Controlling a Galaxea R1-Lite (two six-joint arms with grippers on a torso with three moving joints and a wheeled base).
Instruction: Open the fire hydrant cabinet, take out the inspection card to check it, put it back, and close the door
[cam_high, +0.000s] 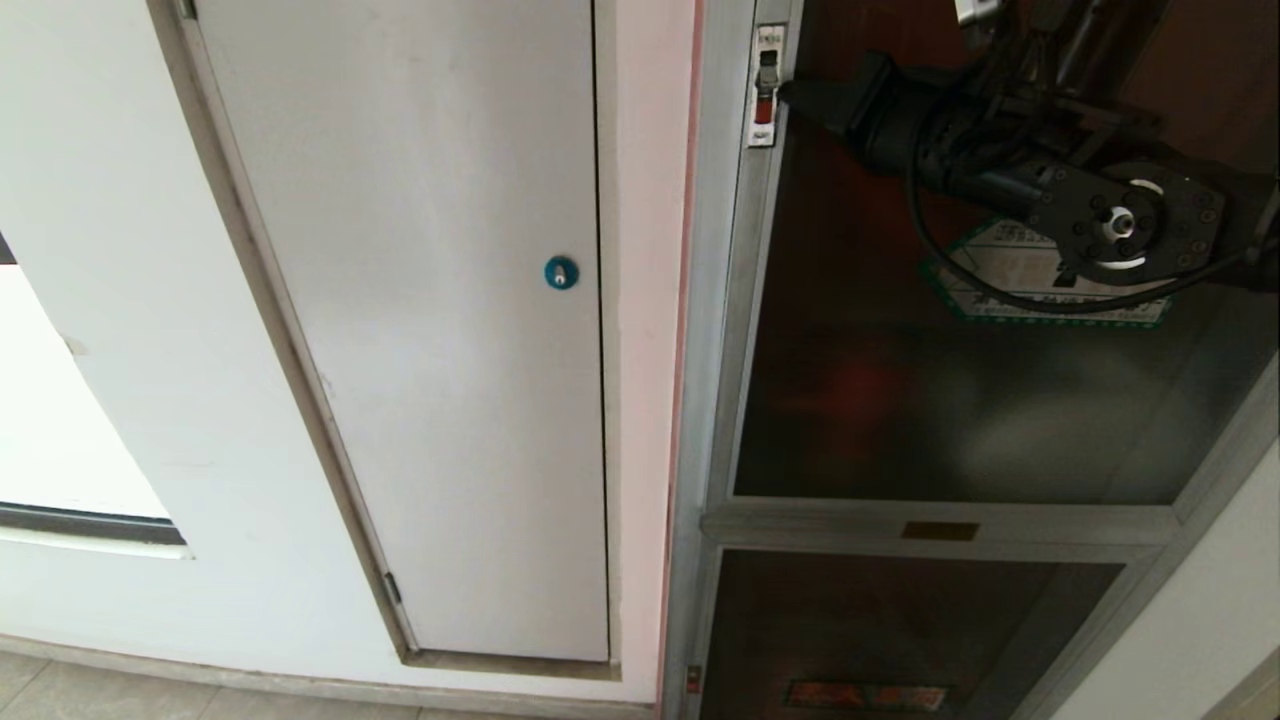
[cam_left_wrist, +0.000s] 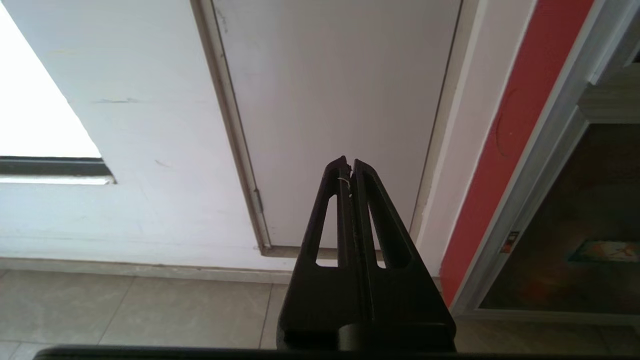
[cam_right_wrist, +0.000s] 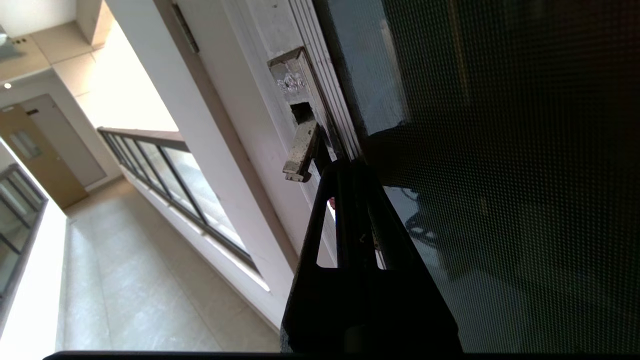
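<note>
Door (cam_high: 900, 400) of the fire hydrant cabinet (cam_high: 715, 330) looks shut, dark glass, w/ the green-bordered sticker (cam_high: 1040, 290) partly hidden behind the arm. Latch (cam_high: 765, 85) sits on the door frame's left edge near the top corner, long axis vertical, red insert low on it. Right gripper (cam_high: 790, 93) reaches in level from the right, jaws closed w/ nothing held, tip at or just beside the latch; wrist view shows the latch lever (cam_right_wrist: 301, 150) tipped out from its plate just past the tip. Contact: can't tell. Likely next step is hooking or pushing that lever. Inspection card not visible, presumably inside. Left gripper (cam_left_wrist: 350, 167) is parked low facing the white panel (cam_high: 430, 300), jaws closed, empty, well away from the latch, so right arm is nearer.
</note>
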